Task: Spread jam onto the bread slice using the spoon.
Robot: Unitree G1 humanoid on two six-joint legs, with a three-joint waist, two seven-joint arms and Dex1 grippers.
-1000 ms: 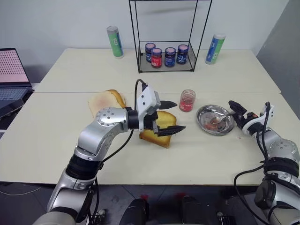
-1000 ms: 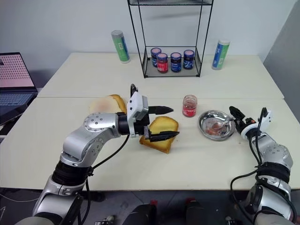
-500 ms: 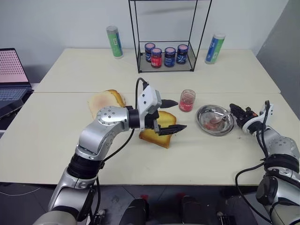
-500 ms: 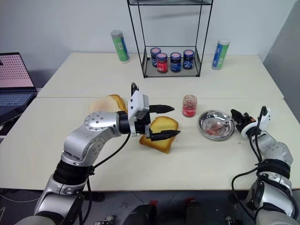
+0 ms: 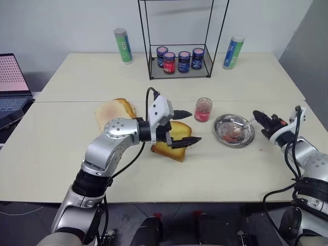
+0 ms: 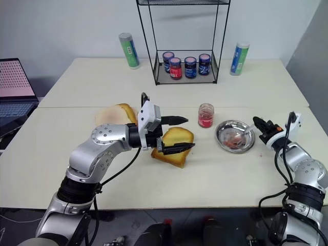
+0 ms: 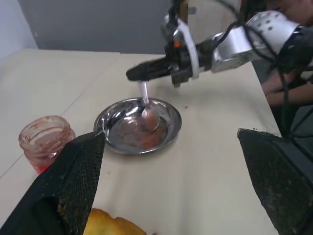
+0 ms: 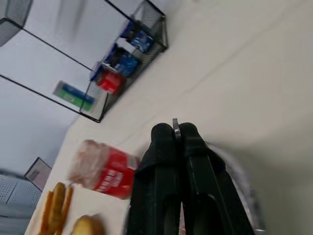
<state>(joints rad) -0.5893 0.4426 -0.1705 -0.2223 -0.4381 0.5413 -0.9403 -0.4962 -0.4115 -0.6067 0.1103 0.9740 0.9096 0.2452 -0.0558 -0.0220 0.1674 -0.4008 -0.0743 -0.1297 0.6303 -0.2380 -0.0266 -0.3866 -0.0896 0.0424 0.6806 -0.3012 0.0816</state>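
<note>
Right gripper (image 5: 258,116) pinched shut on the spoon (image 7: 148,108) handle.
Spoon bowl hangs below its fingertips, in the metal dish (image 5: 225,140) — left gripper (image 5: 187,126) gapes wide over the bread slice (image 5: 174,138), jam (image 5: 203,109) just beyond.

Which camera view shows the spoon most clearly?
The left wrist view: the spoon hangs from the shut right gripper, bowl over the dish. The eye views show it small. The right wrist view shows an edge between the fingers.
</note>
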